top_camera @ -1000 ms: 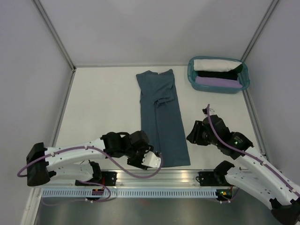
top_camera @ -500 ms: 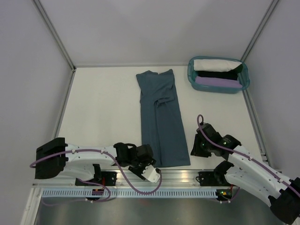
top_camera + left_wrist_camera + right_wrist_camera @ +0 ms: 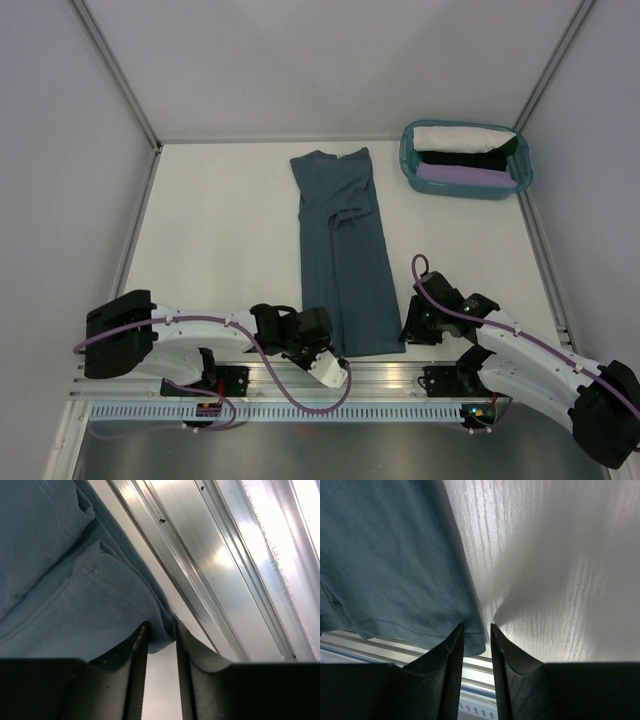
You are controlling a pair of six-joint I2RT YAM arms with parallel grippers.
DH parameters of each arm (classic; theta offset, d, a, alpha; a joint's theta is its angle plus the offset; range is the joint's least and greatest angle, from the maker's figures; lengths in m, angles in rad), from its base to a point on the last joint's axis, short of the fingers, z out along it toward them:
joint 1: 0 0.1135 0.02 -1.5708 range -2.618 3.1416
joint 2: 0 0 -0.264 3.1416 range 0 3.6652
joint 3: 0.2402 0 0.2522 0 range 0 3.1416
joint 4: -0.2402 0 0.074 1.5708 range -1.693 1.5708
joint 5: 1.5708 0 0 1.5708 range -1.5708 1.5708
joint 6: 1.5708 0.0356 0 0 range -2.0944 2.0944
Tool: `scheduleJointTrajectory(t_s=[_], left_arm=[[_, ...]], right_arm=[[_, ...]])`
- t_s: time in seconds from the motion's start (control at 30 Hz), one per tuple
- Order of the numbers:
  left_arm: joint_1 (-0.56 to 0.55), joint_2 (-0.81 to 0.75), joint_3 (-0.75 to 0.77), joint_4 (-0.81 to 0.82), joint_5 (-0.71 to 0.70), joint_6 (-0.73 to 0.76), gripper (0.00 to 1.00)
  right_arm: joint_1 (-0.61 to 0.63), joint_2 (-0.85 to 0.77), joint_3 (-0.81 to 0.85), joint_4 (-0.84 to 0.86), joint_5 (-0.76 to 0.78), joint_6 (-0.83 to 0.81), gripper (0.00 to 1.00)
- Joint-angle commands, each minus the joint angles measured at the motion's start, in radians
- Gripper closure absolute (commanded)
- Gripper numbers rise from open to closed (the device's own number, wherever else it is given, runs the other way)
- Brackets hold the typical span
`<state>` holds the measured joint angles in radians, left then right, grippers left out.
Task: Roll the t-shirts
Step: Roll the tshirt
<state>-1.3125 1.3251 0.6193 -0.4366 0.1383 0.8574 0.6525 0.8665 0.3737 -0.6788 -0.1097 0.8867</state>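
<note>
Two narrow-jawed grippers straddle the slate-blue t-shirt's (image 3: 345, 250) bottom corners: left gripper (image 3: 160, 631) lower centre, right gripper (image 3: 476, 628) beside it; teal basket (image 3: 406, 163) upper right, aluminium rail (image 3: 390, 372) below.

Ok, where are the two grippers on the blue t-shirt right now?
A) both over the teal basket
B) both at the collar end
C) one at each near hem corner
C: the left gripper and the right gripper each straddle a near hem corner of the t-shirt, fabric showing between the fingertips.
</note>
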Motion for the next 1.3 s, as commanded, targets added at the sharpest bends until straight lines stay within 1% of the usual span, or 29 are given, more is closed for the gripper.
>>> scheduleJointTrajectory(t_s=[0.0, 0.07, 0.1, 0.17, 0.2, 0.27, 0.37, 0.43, 0.47, 0.5, 0.53, 0.6, 0.67, 0.7, 0.83, 1.0, 1.03, 1.13, 1.2, 1.27], left_arm=[[-0.004, 0.002, -0.012, 0.030, 0.023, 0.015, 0.68], [-0.004, 0.000, -0.015, 0.036, 0.017, 0.015, 0.75], [-0.004, 0.000, -0.016, 0.039, 0.014, 0.014, 0.82], [-0.002, -0.003, -0.020, 0.044, 0.004, 0.015, 0.88], [-0.002, -0.004, -0.020, 0.051, 0.001, 0.012, 0.94], [-0.002, -0.004, -0.017, 0.061, -0.014, -0.012, 0.97], [0.005, -0.006, -0.001, 0.059, -0.014, -0.060, 0.98], [0.025, -0.009, 0.014, 0.055, -0.017, -0.108, 0.98], [0.035, -0.010, 0.020, 0.050, -0.011, -0.122, 0.98], [0.053, -0.013, 0.025, 0.039, -0.009, -0.135, 0.98], [0.062, -0.014, 0.031, 0.038, 0.004, -0.161, 0.98], [0.097, -0.012, 0.039, 0.029, 0.029, -0.190, 0.98], [0.128, -0.012, 0.057, 0.021, 0.050, -0.251, 0.98], [0.165, -0.012, 0.072, 0.003, 0.079, -0.283, 0.98], [0.234, -0.018, 0.088, -0.024, 0.142, -0.323, 0.98], [0.311, -0.018, 0.112, -0.028, 0.214, -0.368, 0.98], [0.315, -0.020, 0.115, -0.037, 0.219, -0.373, 0.98], [0.326, -0.029, 0.123, -0.060, 0.257, -0.385, 0.98], [0.325, -0.036, 0.117, -0.088, 0.308, -0.379, 0.98], [0.325, -0.046, 0.106, -0.091, 0.322, -0.396, 0.98]], right_arm=[[0.004, -0.004, 0.014, 0.016, -0.013, -0.006, 0.67], [0.002, -0.009, 0.031, -0.027, 0.005, -0.015, 0.67], [0.002, -0.023, 0.031, -0.034, 0.008, -0.017, 0.66], [0.004, -0.032, 0.018, -0.010, -0.021, -0.015, 0.65], [0.003, -0.023, -0.001, 0.027, -0.034, -0.012, 0.64], [0.004, 0.009, -0.027, 0.083, -0.074, -0.006, 0.63], [0.003, 0.051, -0.068, 0.188, -0.130, -0.003, 0.62], [0.003, 0.065, -0.079, 0.205, -0.142, -0.005, 0.65], [0.004, 0.071, -0.078, 0.193, -0.139, -0.009, 0.69], [0.003, 0.069, -0.073, 0.180, -0.136, -0.015, 0.81], [0.002, 0.065, -0.062, 0.158, -0.131, -0.015, 0.88], [0.002, 0.034, -0.047, 0.140, -0.130, -0.012, 0.99], [0.002, 0.006, -0.013, 0.110, -0.128, 0.000, 0.99], [0.002, 0.002, -0.003, 0.102, -0.130, 0.004, 0.99], [0.003, 0.023, 0.031, 0.116, -0.182, 0.009, 1.00], [-0.010, 0.132, 0.088, 0.119, -0.220, -0.043, 1.00], [-0.022, 0.161, 0.118, 0.102, -0.222, -0.060, 1.00], [-0.056, 0.181, 0.158, 0.073, -0.240, -0.112, 1.00], [-0.103, 0.180, 0.166, 0.061, -0.265, -0.130, 1.00], [-0.129, 0.174, 0.168, 0.027, -0.262, -0.153, 1.00]])
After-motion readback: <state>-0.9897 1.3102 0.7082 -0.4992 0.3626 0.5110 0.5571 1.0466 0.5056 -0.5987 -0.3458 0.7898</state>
